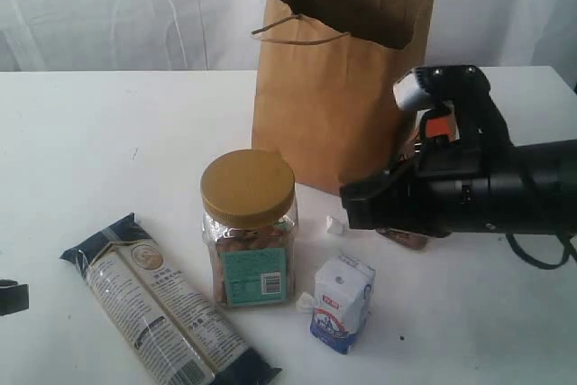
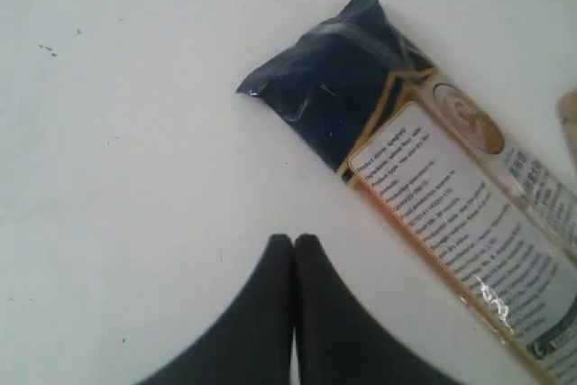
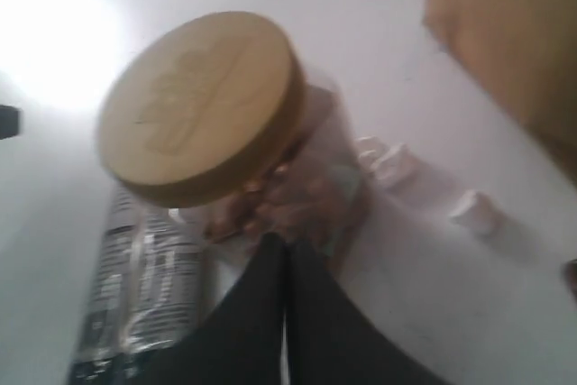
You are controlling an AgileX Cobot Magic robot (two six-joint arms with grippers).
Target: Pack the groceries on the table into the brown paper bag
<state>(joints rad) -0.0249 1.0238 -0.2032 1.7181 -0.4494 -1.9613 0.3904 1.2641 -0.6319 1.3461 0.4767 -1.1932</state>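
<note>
Two grippers show here, each with its fingers pressed together and holding nothing. The right gripper (image 3: 287,242) aims its closed tips at the yellow-lidded clear jar (image 3: 203,105), low on the clear wall under the lid; the wrist view is too blurred to tell whether they touch. The left gripper (image 2: 294,239) hovers over bare table (image 1: 108,132), near the folded end of the long dark-blue noodle pack (image 2: 424,187) but apart from it. Further out, the jar stands upright mid-table. The noodle pack lies flat beside it on the left arm's side, and the blue-white carton (image 1: 343,302) stands just beside it on the right arm's side. The brown paper bag (image 1: 334,78) stands upright behind them, mouth open, with one cord handle drooping across its front.

The main risk, as I judge it, is the tall jar. If closed fingers push on into it, it could slide or topple onto the carton, so the jaws would have to spread wide first. The round wall also looks slippery. The unsupported bag could tip or fold at the mouth if a heavy item catches its rim or that loose handle. The tabletop is plain, white and smooth, so it offers little grip. A few white crumbs (image 1: 336,225) lie by the jar, and white cloth (image 1: 135,6) hangs behind.
</note>
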